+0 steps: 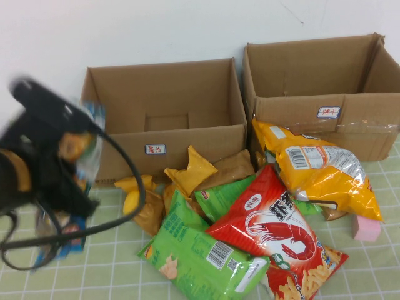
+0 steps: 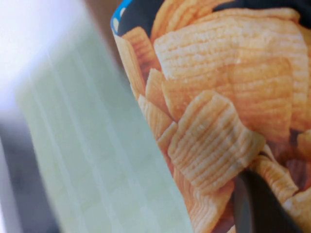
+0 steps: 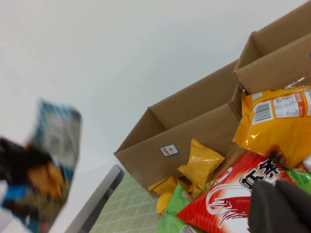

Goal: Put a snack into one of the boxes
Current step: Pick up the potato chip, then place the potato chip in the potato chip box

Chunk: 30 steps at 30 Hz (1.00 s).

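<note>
My left gripper (image 1: 74, 149) is raised at the far left, in front of the left cardboard box (image 1: 165, 134). It is shut on a blue bag of ridged chips (image 1: 94, 128). In the left wrist view the bag (image 2: 218, 97) fills most of the picture, with one dark finger (image 2: 255, 206) pressed on it. The bag also shows in the right wrist view (image 3: 48, 165). My right gripper (image 3: 281, 188) is out of the high view; its fingers are together and empty in front of the pile of snack bags. The right cardboard box (image 1: 319, 94) stands open.
A pile of snack bags lies before the boxes: a red shrimp bag (image 1: 269, 219), green bags (image 1: 194, 250), a large yellow bag (image 1: 325, 169) leaning on the right box, and small yellow packs (image 1: 190, 172). A pink block (image 1: 365, 228) sits at the right. A black cable (image 1: 125, 212) loops by the left arm.
</note>
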Tool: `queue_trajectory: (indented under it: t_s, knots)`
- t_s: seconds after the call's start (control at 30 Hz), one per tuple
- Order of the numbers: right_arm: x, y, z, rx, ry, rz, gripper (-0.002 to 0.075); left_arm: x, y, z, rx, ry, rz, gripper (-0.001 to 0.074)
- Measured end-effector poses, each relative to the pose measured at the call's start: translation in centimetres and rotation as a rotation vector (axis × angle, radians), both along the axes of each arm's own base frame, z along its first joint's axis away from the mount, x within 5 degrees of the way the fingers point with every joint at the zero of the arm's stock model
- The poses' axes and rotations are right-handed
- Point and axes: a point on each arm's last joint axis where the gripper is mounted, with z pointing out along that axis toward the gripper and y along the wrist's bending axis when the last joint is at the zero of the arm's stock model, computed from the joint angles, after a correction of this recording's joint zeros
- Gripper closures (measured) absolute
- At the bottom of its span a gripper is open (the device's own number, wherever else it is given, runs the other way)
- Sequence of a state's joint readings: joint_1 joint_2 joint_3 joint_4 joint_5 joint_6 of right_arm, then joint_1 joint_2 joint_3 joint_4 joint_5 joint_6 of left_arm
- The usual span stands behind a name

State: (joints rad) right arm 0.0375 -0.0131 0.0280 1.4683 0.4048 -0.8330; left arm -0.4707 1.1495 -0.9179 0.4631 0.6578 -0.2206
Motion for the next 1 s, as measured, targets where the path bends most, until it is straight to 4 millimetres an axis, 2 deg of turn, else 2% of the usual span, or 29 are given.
queue_trajectory:
  t_s: [0.1, 0.2, 0.27, 0.4, 0.63, 0.73, 0.8, 0.87, 1.0]
  knots:
    - [0.0, 0.0, 0.0, 0.0, 0.0, 0.0, 0.0717, -0.9, -0.2, 3.1, -0.142, -0.219, -0.07, 0.0675]
    - [0.0, 0.0, 0.0, 0.0, 0.0, 0.0, 0.0717, -0.6, -0.6, 5.2, -0.277, -0.388, -0.107, 0.0675]
    - [0.0, 0.0, 0.0, 0.0, 0.0, 0.0, 0.0717, 0.5, -1.0, 5.9, -0.352, -0.445, -0.112, 0.0675]
    - [0.0, 0.0, 0.0, 0.005, 0.002, 0.0, 0.0717, 4.2, -1.7, 6.2, -0.446, -0.482, -0.089, 0.0675]
    - [0.0, 0.0, 0.0, 0.008, 0.004, 0.001, 0.0717, 13.1, -2.6, 4.4, -0.591, -0.45, 0.012, 0.0675]
    - [0.0, 0.0, 0.0, 0.008, 0.004, 0.006, 0.0717, 16.5, -2.9, 2.6, -0.618, -0.408, 0.064, 0.0674]
    - [0.0, 0.1, 0.0, 0.008, 0.005, 0.008, 0.0717, 18.6, -3.2, 1.0, -0.616, -0.373, 0.088, 0.0647]
    - [0.0, 0.1, 0.0, 0.008, 0.005, 0.011, 0.0717, 20.1, -3.6, -0.6, -0.604, -0.339, 0.106, 0.0562]
    - [-0.1, 0.1, 0.0, 0.007, 0.005, 0.012, 0.0717, 21.9, -3.9, -3.2, -0.571, -0.275, 0.148, 0.0303]
